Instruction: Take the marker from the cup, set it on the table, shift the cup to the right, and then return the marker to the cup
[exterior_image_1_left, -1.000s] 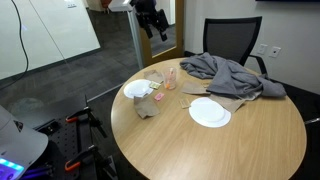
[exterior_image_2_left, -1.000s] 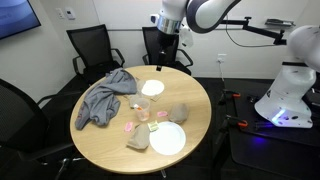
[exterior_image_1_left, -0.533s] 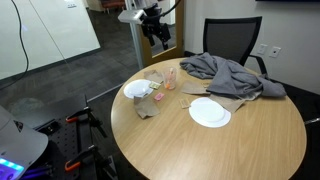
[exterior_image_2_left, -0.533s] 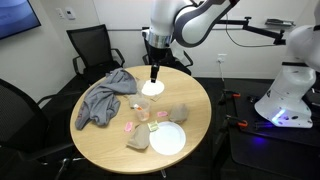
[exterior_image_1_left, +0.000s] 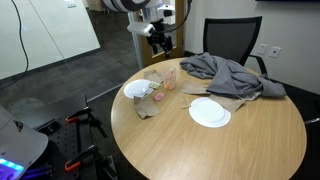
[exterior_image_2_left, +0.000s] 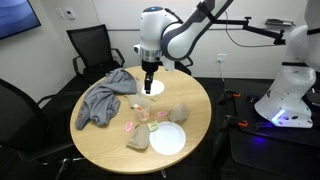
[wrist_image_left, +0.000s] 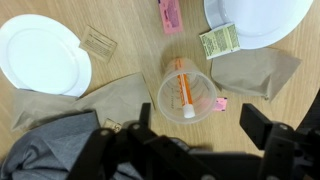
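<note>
Hanging over the large round table with the light tan wood top (wrist_image_left: 135, 25), the black two-finger gripper (wrist_image_left: 200, 135) has its jaws spread wide and holds nothing. In the wrist view its two dark fingers (wrist_image_left: 262, 125) fill the lower edge.

Just past the fingertips, at about 12 o'clock from the gripper, stands the small clear plastic cup (wrist_image_left: 190, 90), seen from above and apart from the fingers. The short slim orange marker (wrist_image_left: 182, 85) is inside it, leaning from 12 o'clock down to 6 o'clock, with its pale end nearest to the gripper.

Two crumpled brown paper napkins lie beside the cup, one at 9 o'clock (wrist_image_left: 105, 100) and one at 2 o'clock (wrist_image_left: 255, 70). A rumpled grey cloth (wrist_image_left: 45, 150) shows at 8 o'clock. Farther out, a small green packet (wrist_image_left: 218, 42) lies at 1 o'clock and a pink packet (wrist_image_left: 170, 14) at 12 o'clock. The flat white round plates are the farthest things, one at 10 o'clock (wrist_image_left: 40, 55) and one at 1 o'clock (wrist_image_left: 262, 14).

In an exterior view the gripper (exterior_image_1_left: 160, 40) is well above the cup (exterior_image_1_left: 171, 76), not touching it, and a black office chair (exterior_image_1_left: 235, 38) stands behind the table.
</note>
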